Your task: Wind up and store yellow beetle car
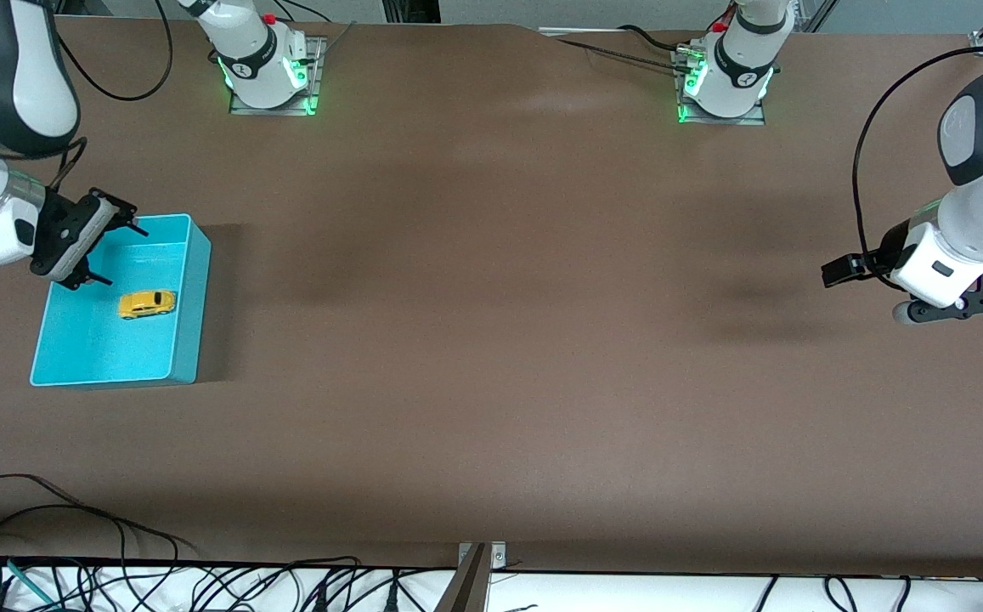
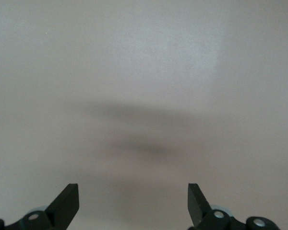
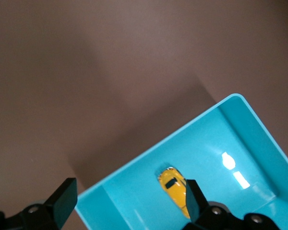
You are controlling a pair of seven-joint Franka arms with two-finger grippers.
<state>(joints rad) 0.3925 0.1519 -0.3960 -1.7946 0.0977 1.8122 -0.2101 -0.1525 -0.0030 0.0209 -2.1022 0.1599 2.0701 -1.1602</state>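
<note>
At the right arm's end of the brown table, the tiny yellow beetle-shaped toy car lies on the floor of the open turquoise plastic bin, so storing looks done. The right gripper hangs over the bin's rim farthest from the front camera, its jaws apart and holding nothing. Taking the front view as a clock face, the car sits at about five o'clock from those jaws, just below them, with its long axis running roughly three to nine o'clock. In the right wrist view the car shows close by one fingertip, inside the bin. This arm is by far the nearer. The left gripper waits over bare table at its own end, jaws apart and empty.
</note>
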